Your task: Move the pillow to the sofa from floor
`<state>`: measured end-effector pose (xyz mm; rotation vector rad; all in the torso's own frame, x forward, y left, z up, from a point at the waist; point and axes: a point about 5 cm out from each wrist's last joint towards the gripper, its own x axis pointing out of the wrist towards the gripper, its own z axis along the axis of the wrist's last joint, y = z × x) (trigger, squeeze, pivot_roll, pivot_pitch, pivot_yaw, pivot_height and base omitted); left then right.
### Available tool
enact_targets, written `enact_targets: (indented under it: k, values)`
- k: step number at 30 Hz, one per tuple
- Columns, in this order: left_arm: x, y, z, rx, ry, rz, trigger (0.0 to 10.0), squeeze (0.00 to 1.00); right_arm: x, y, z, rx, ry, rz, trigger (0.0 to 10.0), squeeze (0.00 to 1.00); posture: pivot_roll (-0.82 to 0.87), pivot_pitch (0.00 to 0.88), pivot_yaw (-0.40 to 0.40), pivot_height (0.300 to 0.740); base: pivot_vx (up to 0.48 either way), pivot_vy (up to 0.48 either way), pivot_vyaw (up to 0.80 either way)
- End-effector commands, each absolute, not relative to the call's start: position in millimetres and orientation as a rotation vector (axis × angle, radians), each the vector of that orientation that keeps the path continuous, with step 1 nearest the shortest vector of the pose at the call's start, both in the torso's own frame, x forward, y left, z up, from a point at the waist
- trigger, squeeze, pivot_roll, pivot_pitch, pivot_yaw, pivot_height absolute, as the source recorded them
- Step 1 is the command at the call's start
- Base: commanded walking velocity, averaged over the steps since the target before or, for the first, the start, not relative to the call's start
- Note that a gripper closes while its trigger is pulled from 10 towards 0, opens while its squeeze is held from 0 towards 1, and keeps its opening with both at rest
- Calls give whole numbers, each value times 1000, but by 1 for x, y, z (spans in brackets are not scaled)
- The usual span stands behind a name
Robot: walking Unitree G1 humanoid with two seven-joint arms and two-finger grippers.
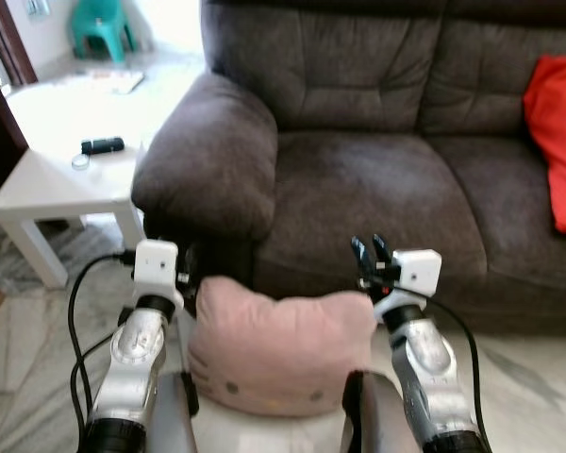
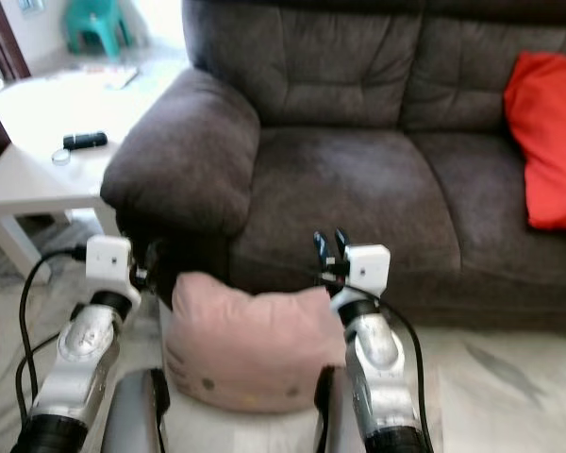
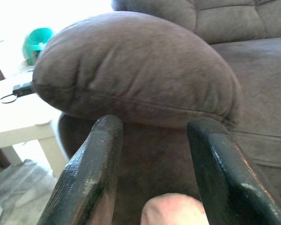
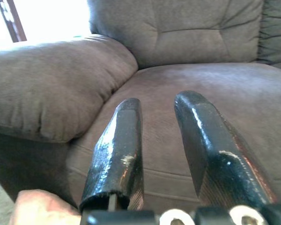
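left eye view | pink pillow (image 1: 278,354) pressed between both arms | fingers (image 3: 89,173) apart, nothing between | sofa (image 1: 377,198) ahead

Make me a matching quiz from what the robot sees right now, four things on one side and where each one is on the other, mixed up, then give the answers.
1. pink pillow
2. red cushion
3. white side table
4. teal stool

A. far back on the floor
B. held between the two arms
C. beside the sofa armrest
D. on the sofa seat

Pairs: 1-B, 2-D, 3-C, 4-A
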<state>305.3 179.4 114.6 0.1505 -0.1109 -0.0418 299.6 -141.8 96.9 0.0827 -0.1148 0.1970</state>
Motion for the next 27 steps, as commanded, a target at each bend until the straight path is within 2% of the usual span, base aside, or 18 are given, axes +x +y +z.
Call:
enact_targets:
  k: [1,12,14,19,27]
  values:
    - [306,180,115,159,-120,-34,10000,0,299,-145,95,83,-109,187,10000,0,46,0,-56,462,0,0,0]
    - [305,182,109,146,-88,-24,10000,0,299,-145,95,80,-107,188,10000,0,46,0,-57,462,0,0,0]
    - [304,189,93,102,-9,-1,10000,0,299,-145,95,80,-107,191,10000,0,43,0,-56,462,0,0,0]
    - [301,197,79,93,58,8,10000,0,299,-145,96,78,-107,192,10000,0,42,0,-57,462,0,0,0]
    - [299,195,68,108,106,-10,10000,0,299,-146,95,75,-104,193,10000,0,43,0,-59,462,0,0,0]
